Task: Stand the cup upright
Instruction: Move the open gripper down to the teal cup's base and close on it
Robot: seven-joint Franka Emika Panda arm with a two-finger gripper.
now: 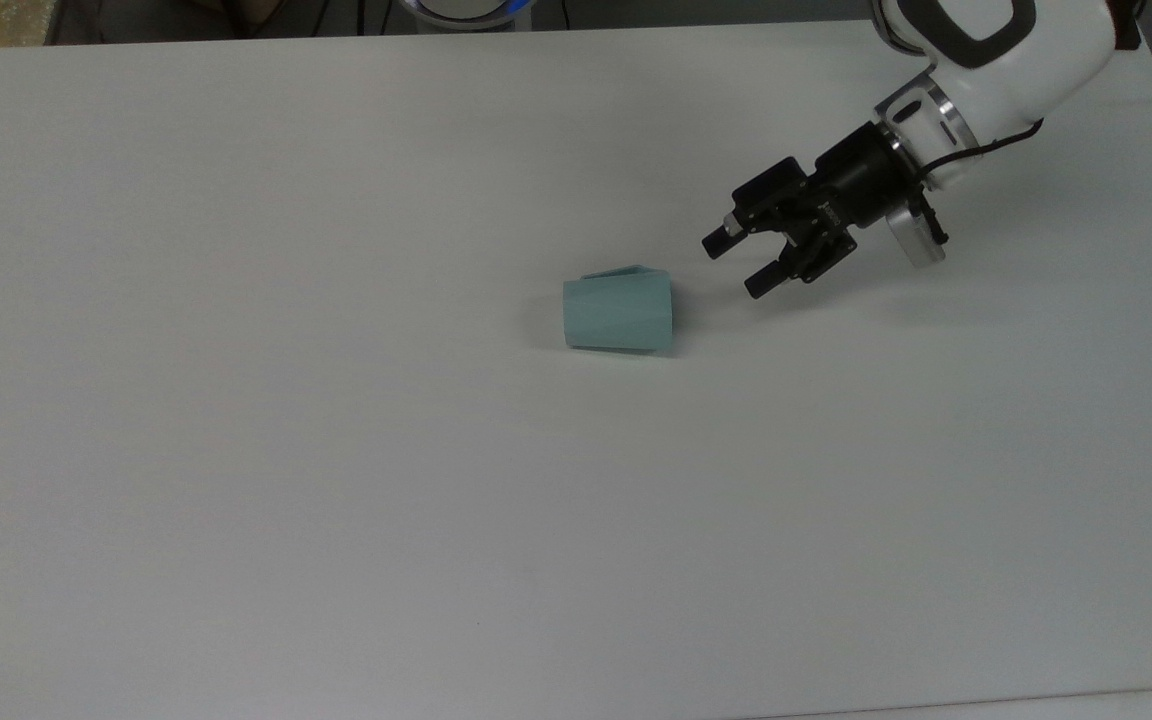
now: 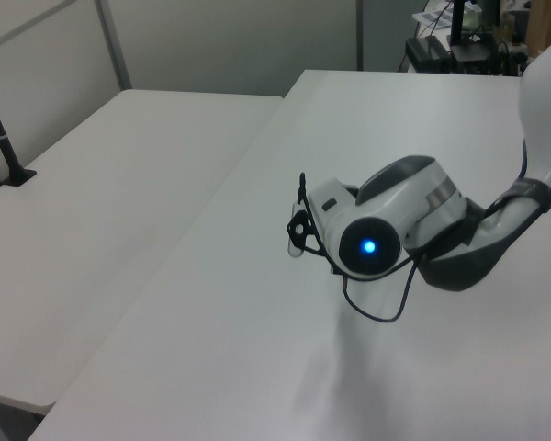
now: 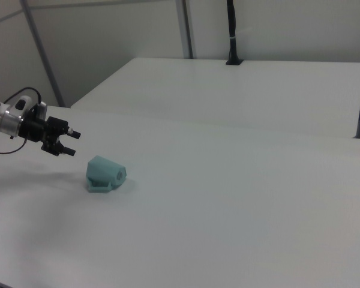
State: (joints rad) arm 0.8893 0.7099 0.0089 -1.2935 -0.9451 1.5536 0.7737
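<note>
Cup (image 1: 619,314): pale teal, faceted, lying on its side on the white surface (image 1: 336,450). In the top view its wide end faces right, toward my claw, and its narrow end faces left. In the right view it rests on the surface (image 3: 240,204), cup (image 3: 105,174) tipped over.

Claw (image 1: 733,265): mine, black, released, its two fingers spread with nothing between them. Near the cup's wide end, not touching it, pointing toward it. In the right view my claw (image 3: 68,143) sits up and to the left of the cup.

Arm (image 2: 413,220): white, blue light lit, reaching out over the surface.
</note>
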